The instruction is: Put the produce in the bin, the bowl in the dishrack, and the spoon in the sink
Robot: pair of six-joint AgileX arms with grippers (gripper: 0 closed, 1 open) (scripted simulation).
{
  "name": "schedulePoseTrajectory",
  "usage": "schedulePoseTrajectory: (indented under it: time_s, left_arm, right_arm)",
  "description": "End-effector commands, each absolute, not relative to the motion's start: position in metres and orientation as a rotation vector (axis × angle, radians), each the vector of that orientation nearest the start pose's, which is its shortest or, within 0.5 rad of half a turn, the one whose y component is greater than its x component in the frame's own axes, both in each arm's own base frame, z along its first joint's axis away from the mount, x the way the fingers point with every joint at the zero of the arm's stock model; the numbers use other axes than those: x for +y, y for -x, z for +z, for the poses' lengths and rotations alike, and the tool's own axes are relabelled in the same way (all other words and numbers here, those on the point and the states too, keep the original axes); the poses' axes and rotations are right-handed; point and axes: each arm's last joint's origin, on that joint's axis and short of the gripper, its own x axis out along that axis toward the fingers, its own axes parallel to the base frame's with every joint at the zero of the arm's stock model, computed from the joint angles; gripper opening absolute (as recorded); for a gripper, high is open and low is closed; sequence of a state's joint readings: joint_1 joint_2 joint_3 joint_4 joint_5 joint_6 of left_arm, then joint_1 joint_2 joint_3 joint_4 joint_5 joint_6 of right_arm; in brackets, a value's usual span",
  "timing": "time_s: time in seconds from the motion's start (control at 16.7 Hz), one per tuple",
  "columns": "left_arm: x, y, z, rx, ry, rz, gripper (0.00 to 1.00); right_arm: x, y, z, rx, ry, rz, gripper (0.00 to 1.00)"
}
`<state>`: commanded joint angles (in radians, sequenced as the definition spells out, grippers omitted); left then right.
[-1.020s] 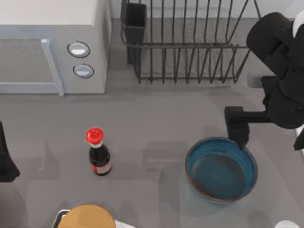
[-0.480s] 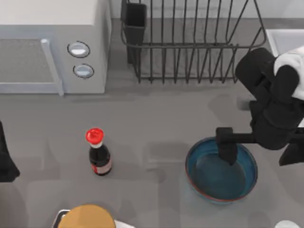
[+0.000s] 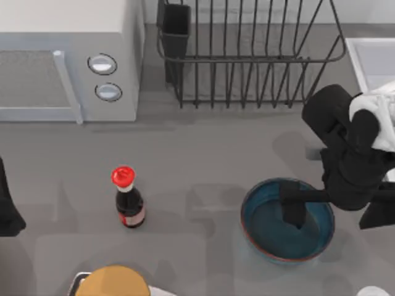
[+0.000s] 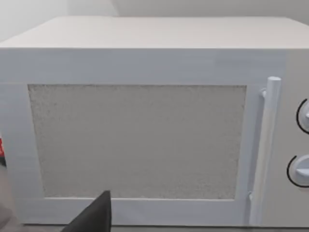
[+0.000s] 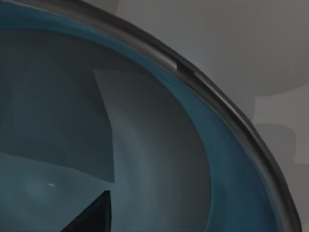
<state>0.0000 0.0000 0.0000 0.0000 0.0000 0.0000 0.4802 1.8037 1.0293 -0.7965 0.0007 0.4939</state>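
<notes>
The teal-blue bowl (image 3: 265,237) with its reddish-brown rim stands on the counter at the front right. My right gripper (image 3: 334,213) is open and lowered over its right wall. One of the fingers (image 3: 293,211) reaches down inside the bowl, and the other is outside the rim. The right wrist view looks closely into the bowl (image 5: 145,145). The black wire dishrack (image 3: 247,92) stands at the back, and a corner of the pale sink (image 3: 373,58) is at the back right. My left gripper (image 3: 6,213) is parked at the left edge. The produce, spoon and bin are out of view.
A white microwave (image 3: 62,55) with two knobs fills the back left, seen close in the left wrist view as the microwave (image 4: 145,135). A red-capped dark sauce bottle (image 3: 128,200) stands left of centre. A round tan object (image 3: 112,282) sits at the front edge.
My right arm has moved forward and to the left and come down. Its inner finger went from the bowl's far rim into the bowl. The bowl and left arm have stayed put.
</notes>
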Motion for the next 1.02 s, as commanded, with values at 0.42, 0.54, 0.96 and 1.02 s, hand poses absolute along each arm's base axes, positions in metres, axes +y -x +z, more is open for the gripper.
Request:
schedulePoseTrajectory:
  time_s: [0.42,0.54,0.96,1.02]
  left_arm:
    - [-0.0012,-0.1057,0.1600,0.000,0.000,0.000,1.00]
    - [-0.0012,-0.1057,0.1600,0.000,0.000,0.000,1.00]
    - [-0.0012,-0.1057,0.1600,0.000,0.000,0.000,1.00]
    - [-0.0012,-0.1057,0.1600,0.000,0.000,0.000,1.00]
  right_arm:
    - [0.1417,-0.2687,0.1290,1.571,-0.008,-0.008,0.47]
    - [0.1417,-0.2687,0.1290,1.571,-0.008,-0.008,0.32]
    - [0.1417,-0.2687,0.1290,1.571,-0.008,-0.008,0.00]
    - [0.1417,-0.2687,0.1290,1.571,-0.008,-0.008,0.00]
